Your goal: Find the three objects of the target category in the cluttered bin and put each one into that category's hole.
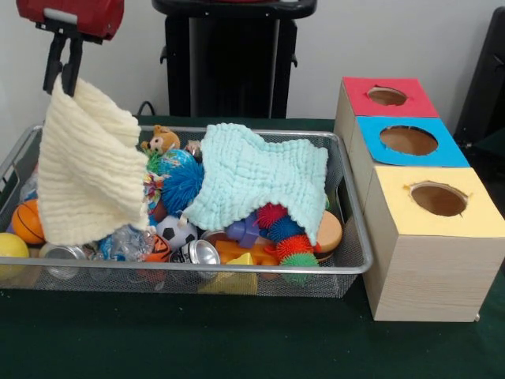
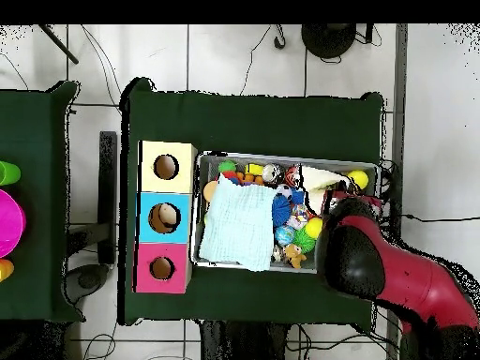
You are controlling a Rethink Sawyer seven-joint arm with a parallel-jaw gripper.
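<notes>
My gripper [image 1: 63, 85] hangs above the left end of the wire bin [image 1: 300, 133], shut on the top corner of a cream cloth [image 1: 88, 170] that drapes down into the bin. A light blue cloth [image 1: 256, 178] lies across the right half of the clutter. Around them I see a blue spiky ball [image 1: 183, 185], a small soccer ball [image 1: 175, 231], a toy basketball [image 1: 28, 221], a teddy bear [image 1: 162, 140], a can [image 1: 203, 253] and red [image 1: 271, 215] and orange [image 1: 293, 246] spiky balls. In the overhead view the arm [image 2: 375, 267] covers the gripper beside the cream cloth [image 2: 323, 178].
Three wooden boxes with a hole on top stand in a row right of the bin: red [image 1: 387, 96], blue [image 1: 409, 140] and yellow [image 1: 439, 199]. A yellow ball [image 1: 9, 246] sits at the bin's left edge. Another table with bright pink [image 2: 7, 223] and green things lies apart.
</notes>
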